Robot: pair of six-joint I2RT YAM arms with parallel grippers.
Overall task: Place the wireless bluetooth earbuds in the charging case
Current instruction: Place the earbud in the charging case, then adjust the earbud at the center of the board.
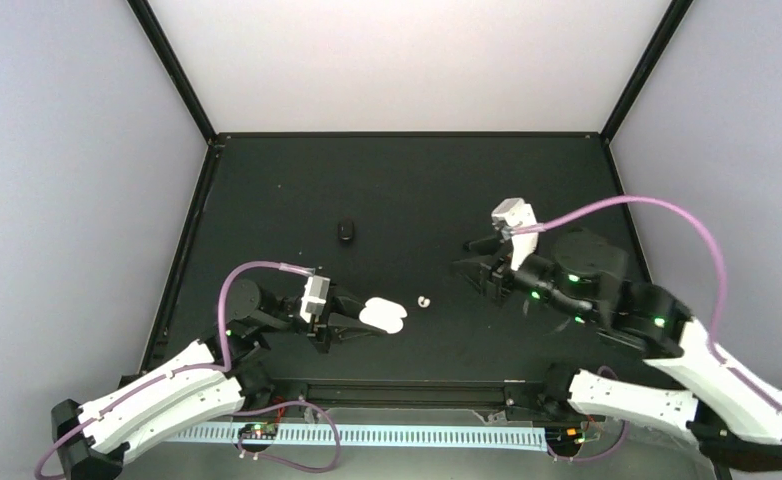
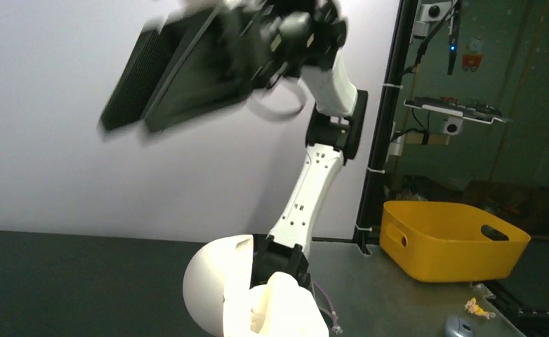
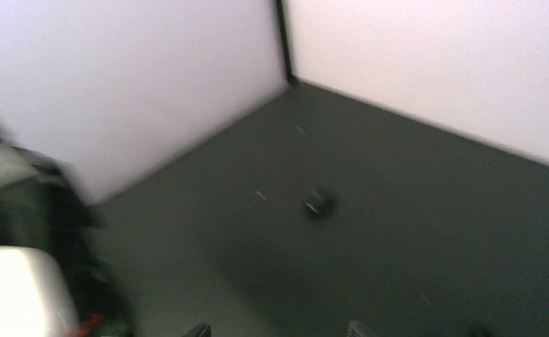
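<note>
- The left gripper [image 1: 360,323] clamps the case [image 1: 385,315], which is white and stands open.
- A white earbud [image 1: 425,300] lies on the table [image 1: 417,190] just right of the case, not touching it.
- A small black block [image 1: 345,231] sits well beyond the case, toward the back wall.
- The right gripper [image 1: 470,257] hangs right of the case, past the white earbud, jaws spread wide.
- In the left wrist view a yellow bin [image 2: 454,240] stands off the table, behind the case.

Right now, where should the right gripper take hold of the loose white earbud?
Probably pinch the white earbud across its curled body, coming straight down: it lies low on the table, apart from the charging case, leaving nothing for a sideways grip.
</note>
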